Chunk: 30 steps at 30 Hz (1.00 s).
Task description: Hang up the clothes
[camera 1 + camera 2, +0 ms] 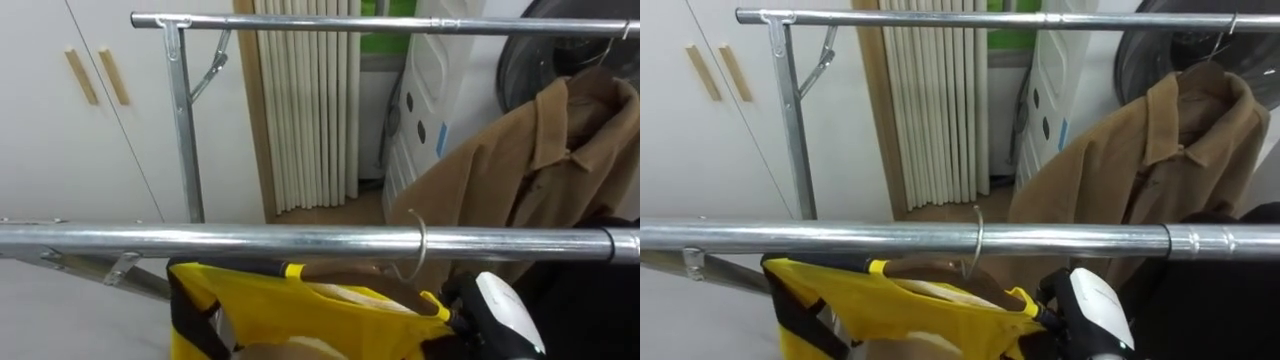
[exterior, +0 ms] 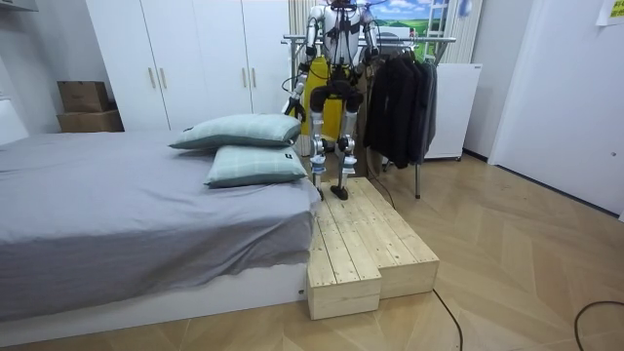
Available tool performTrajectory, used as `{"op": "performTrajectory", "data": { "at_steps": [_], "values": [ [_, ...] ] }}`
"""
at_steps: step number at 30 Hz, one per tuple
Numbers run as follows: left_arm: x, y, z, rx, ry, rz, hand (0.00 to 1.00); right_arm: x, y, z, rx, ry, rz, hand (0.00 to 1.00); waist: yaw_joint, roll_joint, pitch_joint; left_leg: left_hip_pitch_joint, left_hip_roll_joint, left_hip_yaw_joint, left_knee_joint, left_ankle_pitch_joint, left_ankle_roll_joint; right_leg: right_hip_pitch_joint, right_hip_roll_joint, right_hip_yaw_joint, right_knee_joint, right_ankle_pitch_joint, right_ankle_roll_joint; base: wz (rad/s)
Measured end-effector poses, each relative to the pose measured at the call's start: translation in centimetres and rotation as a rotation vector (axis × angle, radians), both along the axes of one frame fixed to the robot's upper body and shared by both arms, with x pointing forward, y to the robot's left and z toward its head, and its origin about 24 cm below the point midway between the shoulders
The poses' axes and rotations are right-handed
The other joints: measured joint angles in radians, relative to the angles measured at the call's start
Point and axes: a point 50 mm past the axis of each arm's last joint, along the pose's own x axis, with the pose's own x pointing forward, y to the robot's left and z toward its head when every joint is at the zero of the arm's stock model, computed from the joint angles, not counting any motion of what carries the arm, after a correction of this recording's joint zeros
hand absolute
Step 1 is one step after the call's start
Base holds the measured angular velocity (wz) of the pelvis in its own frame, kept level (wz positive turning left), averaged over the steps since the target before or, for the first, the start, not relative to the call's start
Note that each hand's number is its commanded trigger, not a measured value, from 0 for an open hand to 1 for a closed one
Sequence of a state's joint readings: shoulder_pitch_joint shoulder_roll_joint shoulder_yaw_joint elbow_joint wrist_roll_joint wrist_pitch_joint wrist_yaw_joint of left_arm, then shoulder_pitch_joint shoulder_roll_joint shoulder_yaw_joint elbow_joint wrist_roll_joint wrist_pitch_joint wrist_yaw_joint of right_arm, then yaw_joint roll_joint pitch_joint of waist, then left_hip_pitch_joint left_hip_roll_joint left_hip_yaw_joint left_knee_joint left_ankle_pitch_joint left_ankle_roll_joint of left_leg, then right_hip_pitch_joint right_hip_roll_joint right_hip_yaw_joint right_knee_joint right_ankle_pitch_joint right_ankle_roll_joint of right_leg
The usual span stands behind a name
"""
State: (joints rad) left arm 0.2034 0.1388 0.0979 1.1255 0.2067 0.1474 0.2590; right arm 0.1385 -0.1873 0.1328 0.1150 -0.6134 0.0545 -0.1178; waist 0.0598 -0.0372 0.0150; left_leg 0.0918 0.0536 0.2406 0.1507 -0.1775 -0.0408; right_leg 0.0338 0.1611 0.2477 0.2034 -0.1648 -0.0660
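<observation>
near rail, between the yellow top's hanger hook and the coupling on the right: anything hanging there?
Bare. Both eye views show plain near rail from hanger hook to coupling.

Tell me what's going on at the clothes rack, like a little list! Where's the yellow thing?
Robot: stands on a wooden platform by the bed, at the clothes rack
Near rail: hanger hook seems looped over it
Yellow garment: on a wooden hanger, just below the near rail
Right hand: at the hanger's right end; grip unclear
Far rail: brown coat hangs on it
Behind: white wardrobe
</observation>
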Motion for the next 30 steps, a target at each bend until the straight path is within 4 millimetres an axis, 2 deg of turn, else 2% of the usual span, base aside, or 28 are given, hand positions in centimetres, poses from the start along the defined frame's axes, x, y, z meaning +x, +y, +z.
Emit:
{"op": "performTrajectory", "data": {
  "at_steps": [4, 6, 12, 13, 14, 15, 16, 17, 30],
  "values": [
    [-0.2, -0.2, 0.0, -0.003, -0.001, 0.013, 0.0, -0.3, 0.1, -0.3, 0.006, 0.008, -0.006, 1.0, 0.0, 0.001, -0.0014, 0.0, -0.004, 0.0, 0.001, 0.0, 0.0, 0.001, 0.0, 0.012, 0.001, 0.004, -0.033, -0.08],
    [-0.3, -0.2, 0.0, -0.003, 0.002, 0.02, 0.0, -0.4, 0.1, -0.8, 0.01, 0.016, -0.017, 1.0, 0.0, 0.002, -0.0045, 0.0, -0.004, -0.001, 0.002, 0.0, 0.0, 0.001, 0.001, 0.018, 0.002, 0.006, -0.037, -0.11],
    [-0.4, -0.3, -0.1, 0.002, 0.002, 0.03, 0.0, -0.7, 0.1, -1.2, 0.011, 0.017, -0.04, 1.0, 0.0, 0.004, -0.0051, 0.001, -0.005, -0.03, 0.002, 0.0, 0.0, 0.001, 0.002, 0.022, 0.003, 0.009, -0.043, -0.03],
    [-0.4, -0.3, -0.1, 0.002, 0.002, 0.029, 0.0, -0.7, 0.1, -1.2, 0.01, 0.015, -0.043, 0.86, 0.0, 0.004, -0.0051, 0.001, -0.005, -0.03, 0.002, 0.0, 0.0, 0.001, 0.002, 0.023, 0.002, 0.009, -0.043, 0.0],
    [-0.3, -0.3, -0.1, 0.003, 0.002, 0.028, 0.0, -0.7, 0.1, -1.3, 0.012, 0.016, -0.044, 0.67, -0.001, 0.004, -0.005, 0.001, -0.006, -0.03, 0.003, 0.0, 0.0, 0.0, 0.002, 0.023, 0.001, 0.008, -0.046, 0.0],
    [-0.3, -0.3, -0.1, 0.004, 0.002, 0.028, 0.0, -0.7, 0.1, -1.3, 0.012, 0.016, -0.044, 0.31, -0.001, 0.004, -0.0051, 0.001, -0.006, -0.03, 0.003, 0.0, 0.0, 0.0, 0.002, 0.023, 0.001, 0.007, -0.046, 0.0],
    [-0.3, -0.4, -0.1, 0.004, 0.001, 0.029, 0.0, -0.7, 0.1, -1.3, 0.013, 0.016, -0.044, 0.08, -0.001, 0.004, -0.0051, 0.001, -0.006, -0.03, 0.003, 0.0, 0.0, 0.0, 0.002, 0.024, 0.001, 0.007, -0.047, 0.0],
    [-0.3, -0.4, -0.1, 0.004, 0.001, 0.028, 0.0, -0.7, 0.1, -1.3, 0.013, 0.015, -0.043, 0.0, -0.001, 0.003, -0.0055, 0.001, -0.006, -0.03, 0.003, 0.0, 0.0, -0.001, 0.002, 0.023, 0.001, 0.007, -0.047, 0.0],
    [-0.4, -0.3, -0.1, 0.007, 0.006, 0.027, 0.0, -0.5, 0.3, -0.9, 0.052, 0.013, -0.036, 0.0, -0.001, -0.002, -0.0073, 0.0, -0.005, -0.024, 0.001, 0.0, 0.001, 0.0, 0.002, 0.024, 0.004, 0.007, -0.047, 0.0]
  ]
}}
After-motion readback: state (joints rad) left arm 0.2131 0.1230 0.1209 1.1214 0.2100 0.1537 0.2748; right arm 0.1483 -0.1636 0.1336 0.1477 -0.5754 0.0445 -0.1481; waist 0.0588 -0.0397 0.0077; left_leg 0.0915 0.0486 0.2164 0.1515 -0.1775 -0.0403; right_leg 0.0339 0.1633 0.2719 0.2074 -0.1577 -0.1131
